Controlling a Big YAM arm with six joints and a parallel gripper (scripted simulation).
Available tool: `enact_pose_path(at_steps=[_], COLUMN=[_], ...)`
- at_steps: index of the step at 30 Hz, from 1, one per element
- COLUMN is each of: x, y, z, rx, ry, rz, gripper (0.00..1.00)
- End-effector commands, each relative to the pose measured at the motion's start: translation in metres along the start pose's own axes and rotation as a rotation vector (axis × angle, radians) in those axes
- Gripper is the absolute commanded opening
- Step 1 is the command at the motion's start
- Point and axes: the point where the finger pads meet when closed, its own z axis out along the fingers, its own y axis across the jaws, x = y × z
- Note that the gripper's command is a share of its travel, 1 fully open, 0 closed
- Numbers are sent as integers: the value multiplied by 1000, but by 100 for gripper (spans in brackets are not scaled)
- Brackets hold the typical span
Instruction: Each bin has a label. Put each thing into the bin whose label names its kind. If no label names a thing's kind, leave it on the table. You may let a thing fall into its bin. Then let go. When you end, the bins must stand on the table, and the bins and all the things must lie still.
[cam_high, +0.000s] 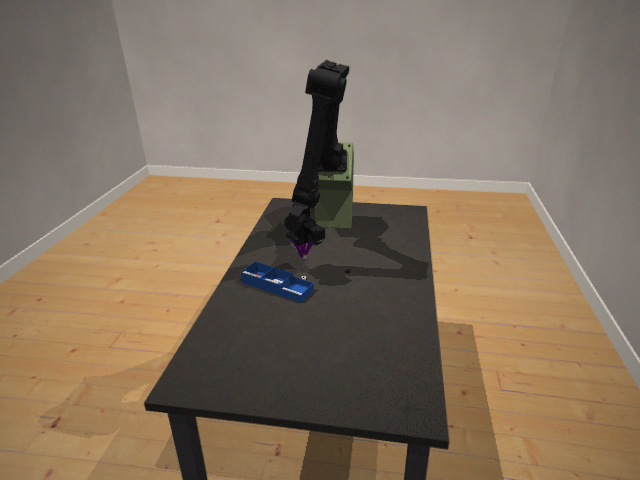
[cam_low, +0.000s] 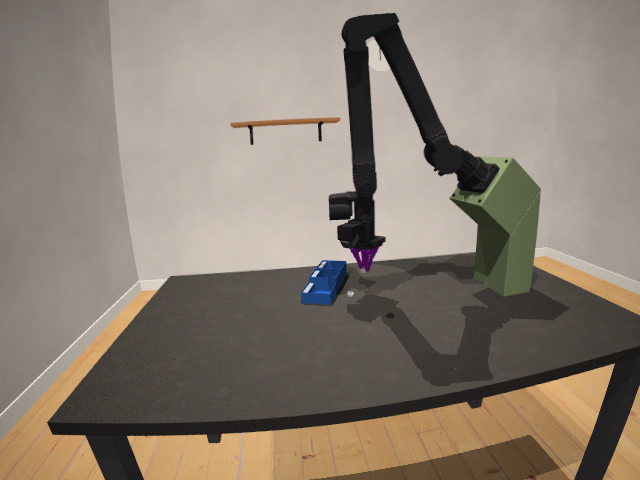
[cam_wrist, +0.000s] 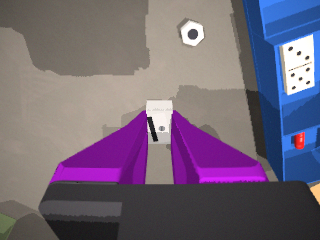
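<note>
My gripper (cam_wrist: 159, 118) (cam_high: 303, 252) (cam_low: 365, 262) has purple fingers and is shut on a small white pencil sharpener, holding it above the table. A blue bin with three compartments (cam_high: 251, 279) (cam_low: 319, 298) (cam_wrist: 270, 20) stands on the table just beside the gripper. In the wrist view one compartment holds a white domino (cam_wrist: 298, 67) and another a small red thing (cam_wrist: 299, 141). A white hex nut (cam_wrist: 192, 34) (cam_high: 304, 277) (cam_low: 349, 293) lies on the table next to the bin. A small dark ring (cam_high: 347, 270) (cam_low: 390, 314) lies a bit further from the bin.
The arm's green base (cam_high: 336, 204) (cam_low: 504, 232) stands at the back of the black table (cam_high: 310, 361) (cam_low: 232, 361). A wooden shelf (cam_low: 284, 122) hangs on the back wall.
</note>
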Motion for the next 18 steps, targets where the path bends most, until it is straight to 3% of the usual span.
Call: enact_pose_path(at_steps=[1, 6, 10, 13, 16, 18], x=[-20, -39, -55, -69, -67, -83], y=[-15, -33, -47, -60, -70, -74], z=[-4, 0, 3, 3, 1, 2], rx=[8, -4, -11, 0, 4, -7], ry=[-14, -5, -1, -6, 1, -4], rz=[3, 7, -207, -289, -358, -409], gripper=[9, 9, 9, 9, 9, 9])
